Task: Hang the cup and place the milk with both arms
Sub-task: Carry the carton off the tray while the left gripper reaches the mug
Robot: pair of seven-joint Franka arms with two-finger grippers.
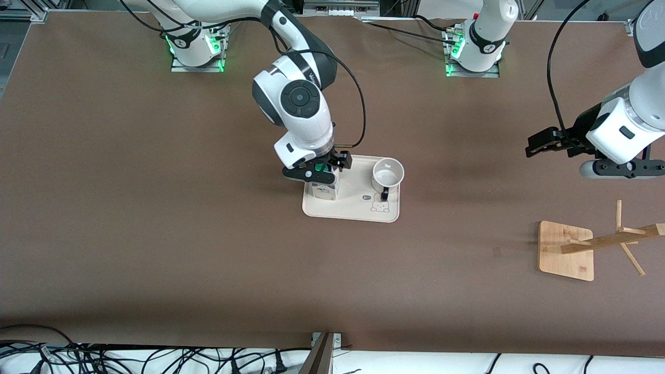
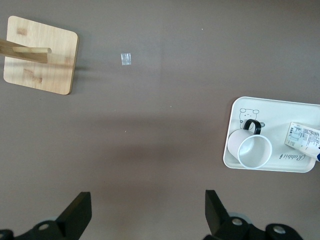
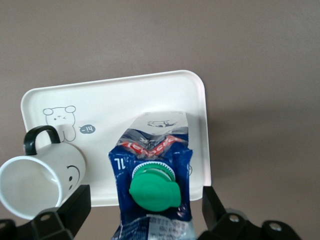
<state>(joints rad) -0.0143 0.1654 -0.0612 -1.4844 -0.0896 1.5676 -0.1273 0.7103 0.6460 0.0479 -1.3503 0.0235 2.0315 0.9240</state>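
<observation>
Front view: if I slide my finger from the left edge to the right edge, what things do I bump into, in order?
right arm's tool over the milk → cup, both on the cream tray → left arm's tool, waiting in the air, open → wooden rack.

white cup, milk upright, apparently on tray

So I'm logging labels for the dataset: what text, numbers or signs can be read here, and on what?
"1L": on the milk, white on blue.
"Rabbit": script on the tray, by its edge; last letters uncertain.
Number in the tray's dark speech bubble beside the bear drawing: too small to be sure.
Fine print on the milk's white panel: unreadable.
Cup: drawn smiley, no words.
</observation>
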